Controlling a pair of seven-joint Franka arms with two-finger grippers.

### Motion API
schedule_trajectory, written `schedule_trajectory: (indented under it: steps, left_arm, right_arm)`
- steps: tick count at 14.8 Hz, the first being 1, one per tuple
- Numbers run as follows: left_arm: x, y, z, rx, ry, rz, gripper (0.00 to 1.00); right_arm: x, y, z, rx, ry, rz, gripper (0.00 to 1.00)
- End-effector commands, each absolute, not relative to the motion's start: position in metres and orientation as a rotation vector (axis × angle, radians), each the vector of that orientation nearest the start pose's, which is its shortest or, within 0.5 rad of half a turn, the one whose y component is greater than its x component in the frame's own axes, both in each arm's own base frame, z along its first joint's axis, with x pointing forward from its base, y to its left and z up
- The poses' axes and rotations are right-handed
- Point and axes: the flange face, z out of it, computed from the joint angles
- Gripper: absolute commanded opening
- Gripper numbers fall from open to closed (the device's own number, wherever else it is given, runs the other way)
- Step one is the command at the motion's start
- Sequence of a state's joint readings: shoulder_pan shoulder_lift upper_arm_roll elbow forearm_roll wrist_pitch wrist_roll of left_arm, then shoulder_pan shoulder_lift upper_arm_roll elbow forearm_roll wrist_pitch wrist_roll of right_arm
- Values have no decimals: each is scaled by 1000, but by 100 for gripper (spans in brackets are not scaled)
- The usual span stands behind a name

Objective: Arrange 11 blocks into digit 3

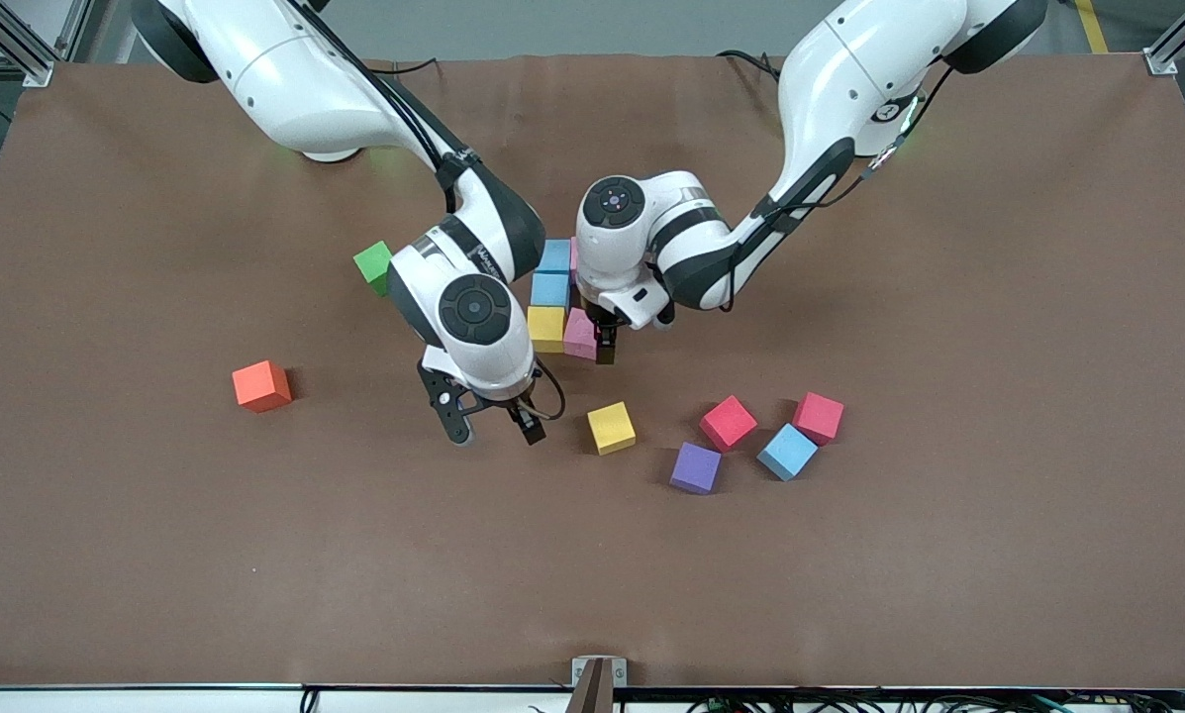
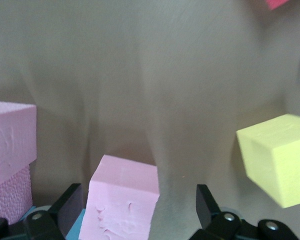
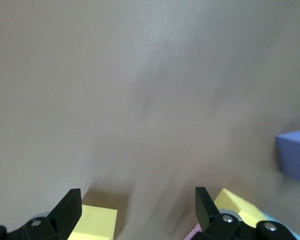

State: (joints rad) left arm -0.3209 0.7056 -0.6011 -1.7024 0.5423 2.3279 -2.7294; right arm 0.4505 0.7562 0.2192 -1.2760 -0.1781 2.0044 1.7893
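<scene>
A partial figure of blocks lies mid-table: two light blue cubes [image 1: 552, 272], a yellow cube [image 1: 546, 328] and a pink cube [image 1: 578, 333], with another pink edge [image 1: 573, 257] beside the left wrist. My left gripper [image 1: 599, 344] is raised above that pink cube [image 2: 122, 200], open, the cube standing free below its fingers. Loose blocks lie nearer the front camera: yellow [image 1: 611, 428], red [image 1: 728, 423], purple [image 1: 696, 467], light blue [image 1: 787, 451] and pink [image 1: 818, 417]. My right gripper [image 1: 495, 434] hangs open and holds nothing, beside the loose yellow cube.
A green cube [image 1: 374, 265] sits by the right arm's wrist. An orange cube [image 1: 261, 385] lies alone toward the right arm's end of the table. The brown mat [image 1: 156, 555] covers the table.
</scene>
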Motion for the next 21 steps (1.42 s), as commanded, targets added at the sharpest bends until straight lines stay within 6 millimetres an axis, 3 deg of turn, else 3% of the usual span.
schedule_trajectory:
  steps: [1, 3, 6, 9, 12, 16, 21]
  left_arm:
    - [458, -482, 257, -2198, -2350, -45, 100]
    - [471, -471, 263, -2189, -2370, -53, 100]
    - [515, -428, 268, -2166, -2400, -66, 100]
    - [554, -399, 276, -2180, -2421, -76, 100]
    - [577, -394, 272, -2366, -2262, -69, 100]
    - [606, -395, 276, -2484, -2201, -77, 100]
    - [623, -376, 248, -2640, -1947, -139, 100]
  right_arm:
    - [615, 444, 302, -2638, 1711, -13, 100]
    - [609, 463, 300, -2611, 1725, -1, 100]
    - [600, 492, 288, -2545, 1787, 16, 100]
    - [595, 509, 273, -2504, 1821, 20, 100]
    - [590, 524, 261, -2463, 1811, 17, 100]
    - [592, 536, 241, -2450, 1807, 18, 100]
    - [599, 536, 245, -2402, 1781, 1, 100]
